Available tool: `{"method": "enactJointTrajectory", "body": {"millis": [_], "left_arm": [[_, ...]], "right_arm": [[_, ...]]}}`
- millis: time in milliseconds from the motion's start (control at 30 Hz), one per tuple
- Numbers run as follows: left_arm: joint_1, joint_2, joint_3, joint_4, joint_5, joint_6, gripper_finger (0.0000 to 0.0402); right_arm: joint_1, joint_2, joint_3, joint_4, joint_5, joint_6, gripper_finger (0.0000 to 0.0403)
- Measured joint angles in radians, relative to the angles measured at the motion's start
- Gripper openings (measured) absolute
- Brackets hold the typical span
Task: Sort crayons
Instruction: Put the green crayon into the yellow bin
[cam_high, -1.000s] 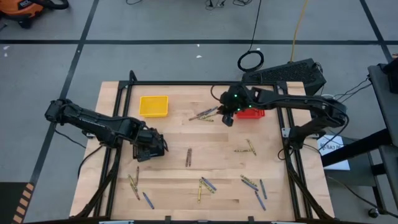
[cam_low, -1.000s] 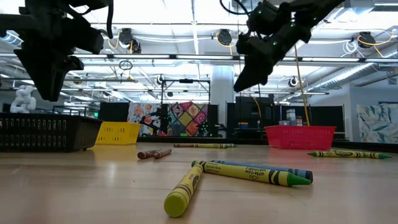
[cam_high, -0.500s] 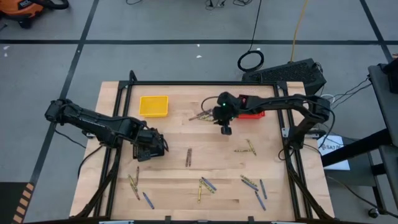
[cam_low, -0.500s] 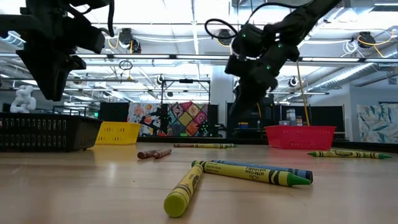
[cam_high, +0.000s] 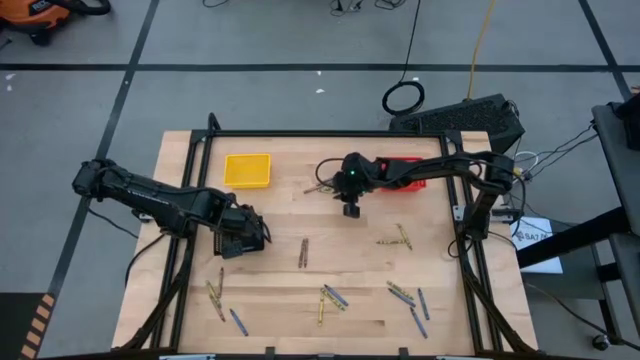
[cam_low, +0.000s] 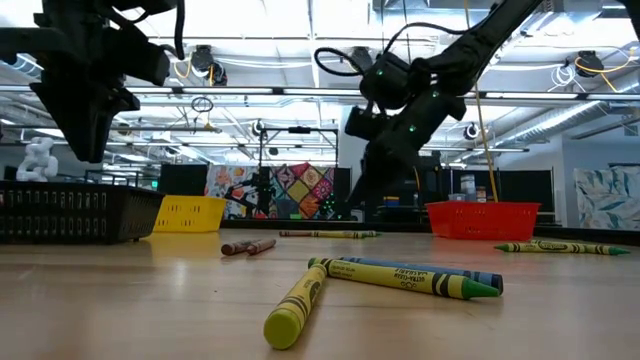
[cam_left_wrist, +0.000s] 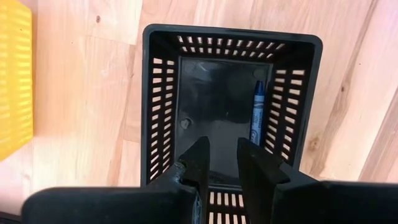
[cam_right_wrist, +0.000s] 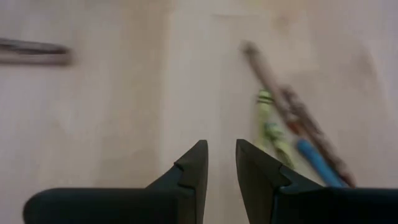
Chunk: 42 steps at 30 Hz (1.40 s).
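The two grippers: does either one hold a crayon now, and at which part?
Neither. The left gripper hangs empty above the black basket; the right gripper is empty above the table.

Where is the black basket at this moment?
In the high view the black basket sits on the table's left side, under the left gripper, below the yellow basket. The left wrist view shows one blue crayon inside.

Thin, short wax crayons (cam_high: 330, 297) in yellow, blue and brown-red lie flat, scattered across the pale wooden table (cam_high: 280, 210): most along its near edge, a small cluster (cam_high: 322, 186) towards the far side, two brown-red sticks side by side mid-table.
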Motion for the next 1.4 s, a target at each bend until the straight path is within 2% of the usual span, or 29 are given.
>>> {"method": "enactJointTrajectory", "body": {"millis": [67, 133, 467, 767, 1000, 1200, 1400], "left_arm": [[0.0, 0.0, 0.0, 0.0, 0.0, 0.0, 0.0077], [0.0, 0.0, 0.0, 0.0, 0.0, 0.0, 0.0077], [0.0, 0.0, 0.0, 0.0, 0.0, 0.0, 0.0077], [0.0, 0.0, 0.0, 0.0, -0.001, -0.001, 0.0077], [0.0, 0.0, 0.0, 0.0, -0.007, -0.001, 0.0077], [0.0, 0.0, 0.0, 0.001, -0.016, 0.0, 0.0077], [0.0, 0.0, 0.0, 0.001, -0.016, 0.0, 0.0077]], "right_arm": [[0.0, 0.005, 0.0, -0.014, 0.074, 0.025, 0.0071], [-0.001, 0.006, 0.0, -0.031, 0.105, 0.036, 0.0074], [0.0, 0.005, 0.0, -0.025, 0.097, 0.053, 0.0114], [0.003, 0.022, 0.001, -0.014, 0.065, 0.113, 0.0116], [0.004, 0.057, 0.001, -0.02, 0.074, 0.156, 0.0116], [0.003, 0.071, 0.001, -0.007, 0.127, 0.155, 0.0116], [0.0, 0.072, 0.001, -0.01, 0.126, 0.135, 0.0116]]}}
